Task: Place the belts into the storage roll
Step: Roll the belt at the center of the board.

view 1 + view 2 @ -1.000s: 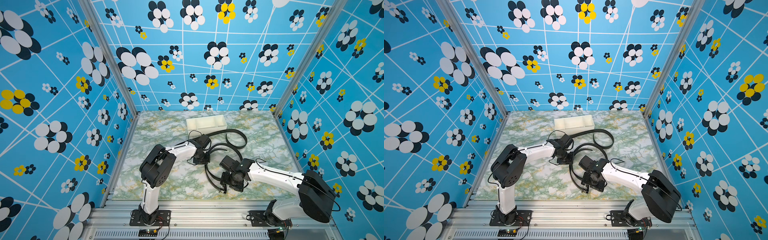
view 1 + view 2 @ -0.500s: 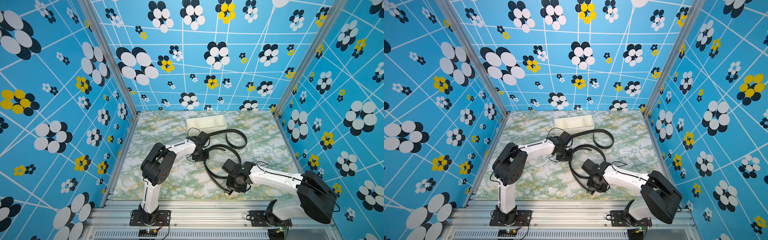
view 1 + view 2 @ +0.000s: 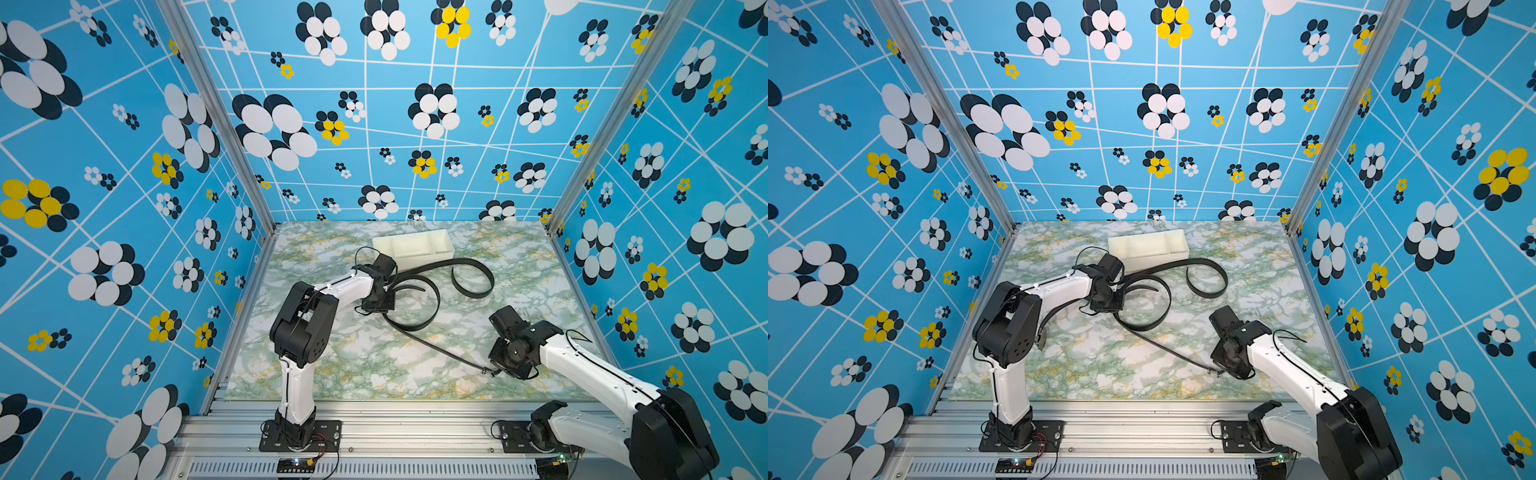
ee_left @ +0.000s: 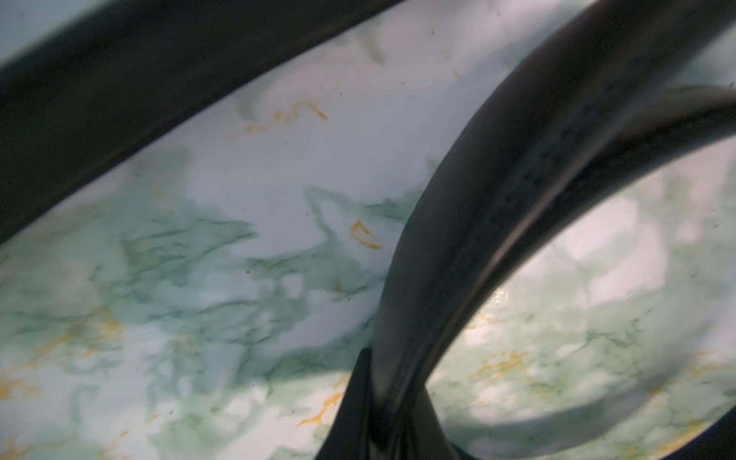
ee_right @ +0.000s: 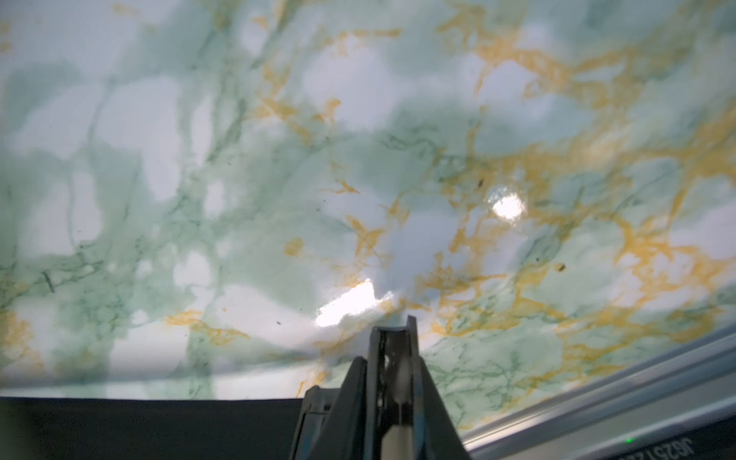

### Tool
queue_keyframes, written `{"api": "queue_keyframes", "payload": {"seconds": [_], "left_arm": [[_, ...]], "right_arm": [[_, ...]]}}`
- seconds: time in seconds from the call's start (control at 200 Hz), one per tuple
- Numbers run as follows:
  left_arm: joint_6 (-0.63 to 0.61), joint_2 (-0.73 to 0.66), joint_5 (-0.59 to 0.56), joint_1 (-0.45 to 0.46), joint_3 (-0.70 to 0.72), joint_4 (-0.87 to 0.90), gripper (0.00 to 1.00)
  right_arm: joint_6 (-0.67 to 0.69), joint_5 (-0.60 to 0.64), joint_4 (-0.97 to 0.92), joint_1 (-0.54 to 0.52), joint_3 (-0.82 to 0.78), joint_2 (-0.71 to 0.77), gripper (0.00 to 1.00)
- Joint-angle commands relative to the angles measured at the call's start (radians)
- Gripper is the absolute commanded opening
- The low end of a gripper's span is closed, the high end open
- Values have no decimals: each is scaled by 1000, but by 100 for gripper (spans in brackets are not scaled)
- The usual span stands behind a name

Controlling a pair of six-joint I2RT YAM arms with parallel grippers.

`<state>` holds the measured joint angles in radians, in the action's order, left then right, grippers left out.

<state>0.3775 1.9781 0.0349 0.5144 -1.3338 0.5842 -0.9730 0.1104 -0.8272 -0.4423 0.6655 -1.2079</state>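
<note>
Top views, both: marble tabletop [image 3: 332, 374] with L & R arms over it. Storage roll [image 3: 424, 257] sits at 12 o'clock, long axis approx 9–3, and looks empty. Far belt [image 3: 482, 270] curls loose just in front of it. Near belt [image 3: 437, 301] loops mid-tabletop, then its tail runs straight toward 4 o'clock. L gripper [image 4: 392, 410] is clenched on the strap by the loop; R gripper [image 5: 392, 370] pinches the tail tip. Looks like the straightening step; next prob. calls for rolling it into a coil small enough for one compartment.
</note>
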Motion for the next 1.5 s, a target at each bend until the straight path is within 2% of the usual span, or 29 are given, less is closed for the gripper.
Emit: {"api": "queue_keyframes", "payload": {"seconds": [0.0,0.23,0.41,0.475,0.5,0.535,0.585,0.655,0.829,0.914,1.019,1.149,1.414,1.494], "left_arm": [[-182,36,-160,86,50,213,0],[-304,14,-237,250,104,245,0],[-308,15,-218,295,113,246,0],[-287,17,-204,293,117,239,5],[-278,16,-199,291,120,235,6],[-267,21,-196,288,113,239,7],[-249,26,-198,286,105,239,11],[-220,26,-182,279,99,232,11],[-180,46,-149,272,58,234,13],[-175,65,-142,274,35,240,14],[-173,75,-142,273,17,250,15],[-172,80,-146,273,11,264,17],[-164,76,-159,273,21,276,17],[-161,81,-163,272,19,279,17]], "right_arm": [[199,117,-3,17,97,-127,19],[442,79,111,29,359,-421,19],[495,-82,175,27,584,-651,24],[492,-153,175,26,669,-724,33],[485,-173,169,25,700,-745,40],[473,-189,157,25,732,-756,50],[445,-185,140,22,756,-743,57],[391,-160,103,22,744,-677,64],[216,-118,-25,14,574,-427,65],[148,-179,8,-5,435,-348,64],[109,-191,66,-60,350,-347,62],[70,-203,143,-92,330,-393,57],[53,-195,184,-98,297,-458,47],[57,-187,193,-98,278,-458,39]]}}
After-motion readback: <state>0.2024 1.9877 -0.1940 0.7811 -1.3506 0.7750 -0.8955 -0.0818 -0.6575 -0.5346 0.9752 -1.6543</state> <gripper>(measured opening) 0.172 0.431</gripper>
